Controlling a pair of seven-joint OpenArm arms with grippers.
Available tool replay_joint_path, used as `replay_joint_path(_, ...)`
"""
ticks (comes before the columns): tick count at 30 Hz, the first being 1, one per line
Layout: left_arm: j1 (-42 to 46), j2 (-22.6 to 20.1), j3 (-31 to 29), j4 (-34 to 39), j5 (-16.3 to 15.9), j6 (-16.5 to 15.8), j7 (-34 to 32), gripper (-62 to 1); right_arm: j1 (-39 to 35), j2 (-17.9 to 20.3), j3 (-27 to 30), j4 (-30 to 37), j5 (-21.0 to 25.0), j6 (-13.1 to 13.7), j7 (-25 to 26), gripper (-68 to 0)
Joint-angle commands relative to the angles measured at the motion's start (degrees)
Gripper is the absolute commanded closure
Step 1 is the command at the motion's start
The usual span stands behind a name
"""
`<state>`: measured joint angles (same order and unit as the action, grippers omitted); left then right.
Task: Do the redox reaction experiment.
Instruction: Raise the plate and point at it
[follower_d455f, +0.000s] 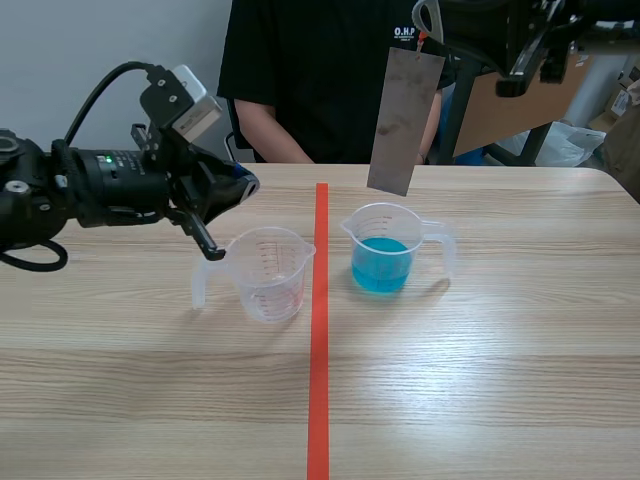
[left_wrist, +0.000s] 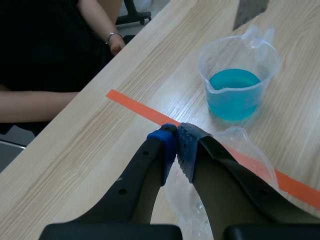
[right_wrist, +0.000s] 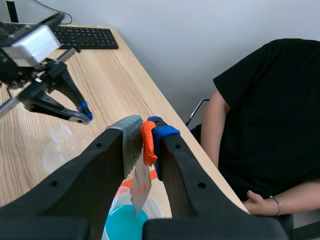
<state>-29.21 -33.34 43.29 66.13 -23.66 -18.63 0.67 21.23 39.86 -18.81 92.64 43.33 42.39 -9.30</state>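
The right hand (right_wrist: 145, 136) is raised high over the far side of the table (follower_d455f: 500, 380), its fingers pinching the top of a metal strip (follower_d455f: 405, 120) at an orange tab (right_wrist: 147, 142). The strip hangs down, a little tilted, and its lower end is just above the rim of the cup of blue liquid (follower_d455f: 385, 250). That clear cup stands just to the right of the red tape line (follower_d455f: 318, 380), its handle pointing right and its spout toward the line.

The empty cup (follower_d455f: 268, 275), 1 of the 2 clear cups, stands just to the left of the line, well apart from nothing but the tape between them. Its handle points left.

The left hand (left_wrist: 177, 145) comes in from the left, its 2 fingers pressed together on nothing, blue pad against grey pad. Its tips are in the air above and beyond the empty cup, clear of its rim.

A person (follower_d455f: 310, 70) in a black shirt sits across the table, forearms resting at its far edge. A black keyboard (right_wrist: 85, 36) lies at the table's far end behind the left arm.
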Motion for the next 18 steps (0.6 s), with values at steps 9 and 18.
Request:
replay_joint_path(9,-6.78,8.57,4.44,-7.19,2.27,-0.15,-0.87,-2.7,1.18,0.76,0.90,0.81,0.85,0.33,0.37,-1.5)
replay_joint_path(18,-9.94,14.21,6.58,-12.90,2.32,-0.13,-1.07,-2.7,-0.17,0.74,0.90,0.81,0.85,0.33,0.42,-1.5)
